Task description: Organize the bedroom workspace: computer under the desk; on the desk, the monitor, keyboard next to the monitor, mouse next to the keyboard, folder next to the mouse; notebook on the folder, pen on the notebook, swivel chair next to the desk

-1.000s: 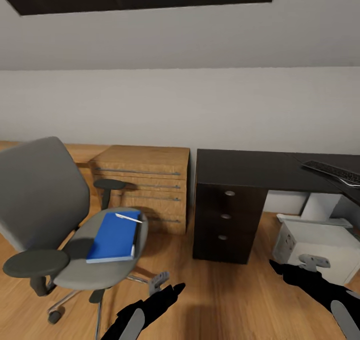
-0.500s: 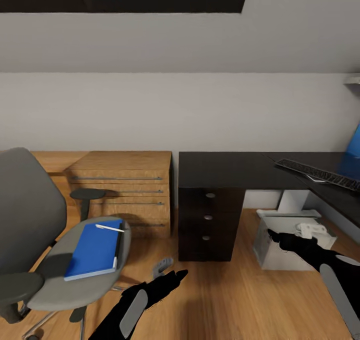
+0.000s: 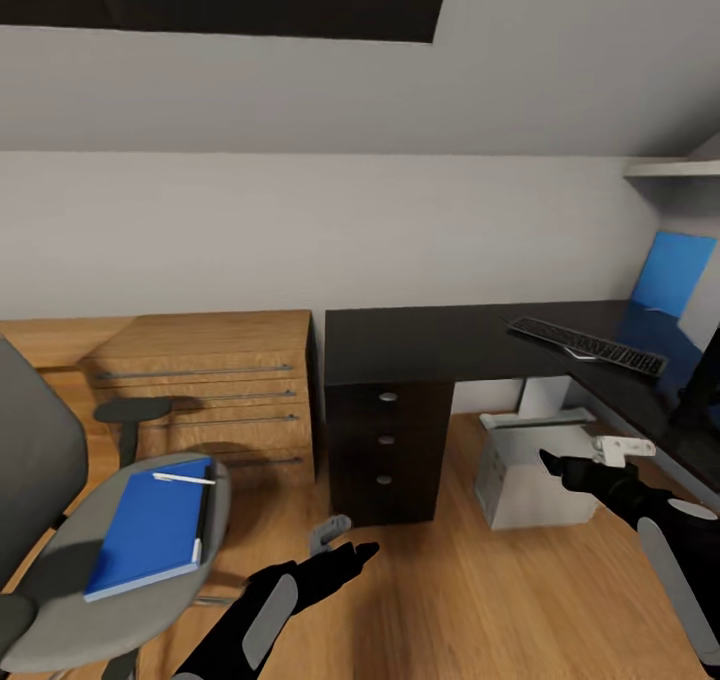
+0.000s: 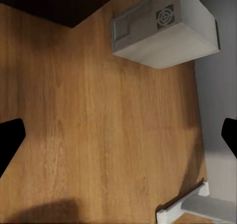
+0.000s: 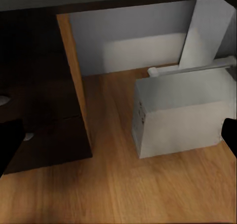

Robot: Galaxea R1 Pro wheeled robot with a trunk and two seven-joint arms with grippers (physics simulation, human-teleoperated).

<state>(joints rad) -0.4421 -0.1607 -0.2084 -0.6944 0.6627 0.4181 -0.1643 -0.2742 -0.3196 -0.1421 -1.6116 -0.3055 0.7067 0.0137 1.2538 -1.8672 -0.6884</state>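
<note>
Here, scene: a bedroom corner, both arms held low over bare wood floor point(image 3: 450, 600).
Left gripper point(image 3: 330, 535): fingers spread, holding nothing, above the floor between the swivel chair point(image 3: 60, 550) and the desk point(image 3: 420, 345) drawer unit.
Right gripper point(image 3: 622, 449): raised in front of the computer point(image 3: 530, 470); whether its fingers are apart or together cannot be told from the head view (only dark tips at the edges of the wrist view).
Computer: light grey tower standing on the floor under the desk, beside the drawer unit; vented end seen from the left wrist point(image 4: 165, 26).
Chair load: blue folder point(image 3: 145, 540) flat on the seat, notebook point(image 3: 203, 515) edge along its far side, white pen point(image 3: 183, 478) across the top corner; all well apart from both grippers.
Desk top: keyboard point(image 3: 585, 347) near the corner; a black monitor point(image 3: 700, 390) edge at right.
Open room: floor between chair and desk; wood dresser point(image 3: 215, 390) just left of the desk, a narrow gap between them.
</note>
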